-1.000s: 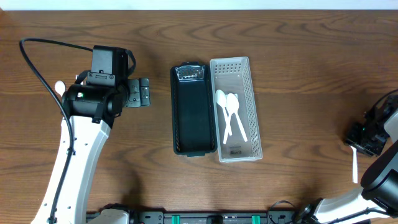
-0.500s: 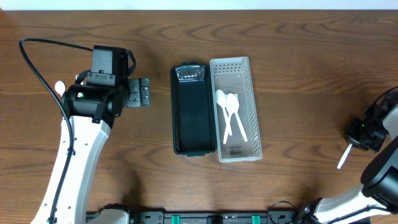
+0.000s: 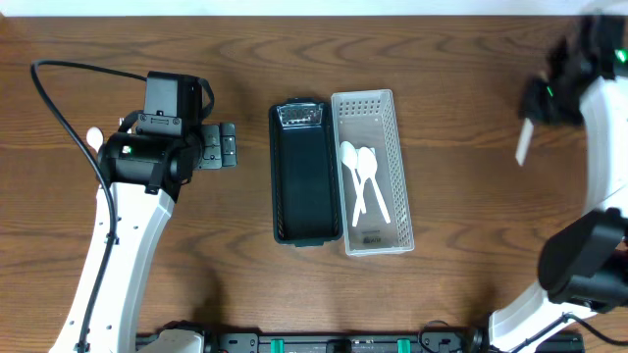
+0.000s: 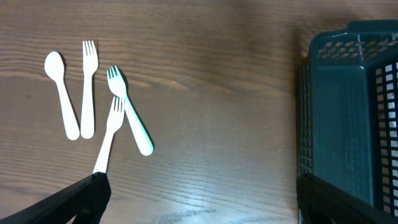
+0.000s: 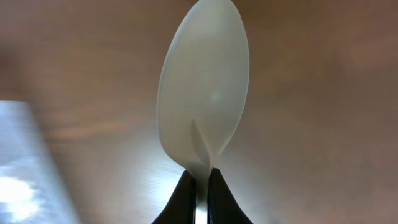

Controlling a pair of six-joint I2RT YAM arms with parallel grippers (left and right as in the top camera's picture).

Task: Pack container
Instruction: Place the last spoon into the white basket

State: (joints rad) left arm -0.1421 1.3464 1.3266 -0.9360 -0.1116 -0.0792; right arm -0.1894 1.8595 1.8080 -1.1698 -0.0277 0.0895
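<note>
A white basket [image 3: 397, 167] in the table's middle holds two white spoons [image 3: 363, 181]. A dark green basket [image 3: 305, 176] stands against its left side and shows at the right of the left wrist view [image 4: 348, 112]. My right gripper [image 3: 542, 98] is at the far right, raised, shut on a white spoon [image 5: 202, 87] whose handle [image 3: 524, 142] hangs below it. My left gripper [image 4: 199, 199] is open and empty, left of the green basket. A white spoon [image 4: 61, 93] and three forks [image 4: 127, 109] lie on the table beyond its left finger.
The left arm's black wrist block [image 3: 172, 118] hangs over the left part of the table, hiding most of the loose cutlery from above; one spoon tip [image 3: 94, 136] shows beside it.
My right gripper has swung from the table's lower right edge up to the upper right, carrying the white spoon. The left arm has not moved.
</note>
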